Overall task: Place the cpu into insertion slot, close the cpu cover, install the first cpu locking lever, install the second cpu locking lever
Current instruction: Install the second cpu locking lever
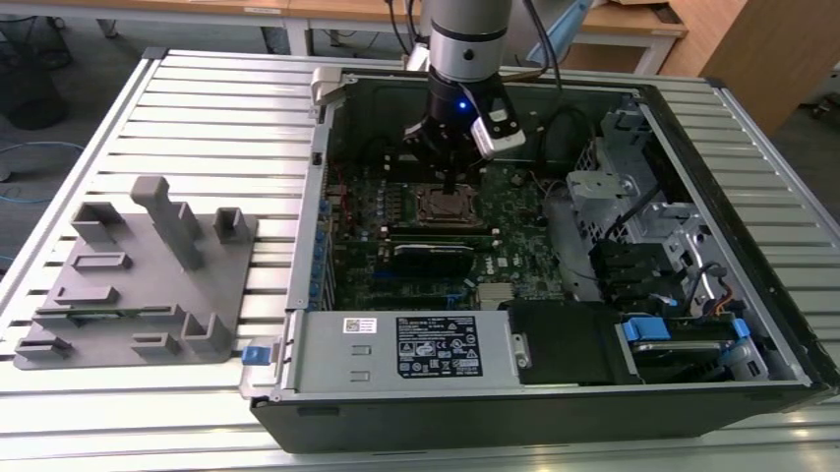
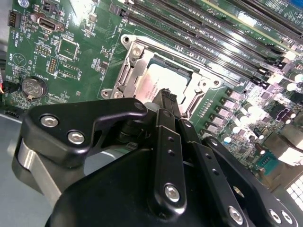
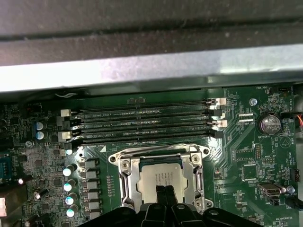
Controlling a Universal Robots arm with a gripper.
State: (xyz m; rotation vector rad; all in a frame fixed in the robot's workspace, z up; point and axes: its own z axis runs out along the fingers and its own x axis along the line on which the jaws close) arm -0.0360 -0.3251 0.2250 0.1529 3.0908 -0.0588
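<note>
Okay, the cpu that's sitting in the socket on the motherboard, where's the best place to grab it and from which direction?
Probably from straight above, pinching two opposite edges of the cpu. It lies flat in the insertion slot, with the silvery cpu cover framing it closely, so a sideways approach looks blocked and only its top faces open space. The end effector sits just above it, fingertips together.

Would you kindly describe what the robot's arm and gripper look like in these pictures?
The arm is a silver-grey cylinder with a black band, and black cables run beside it. Below it sits a black wrist block with a small blue light. The gripper is matte black, built of rounded linkage plates fastened with shiny silver screws, ending in narrow black fingers.
</note>
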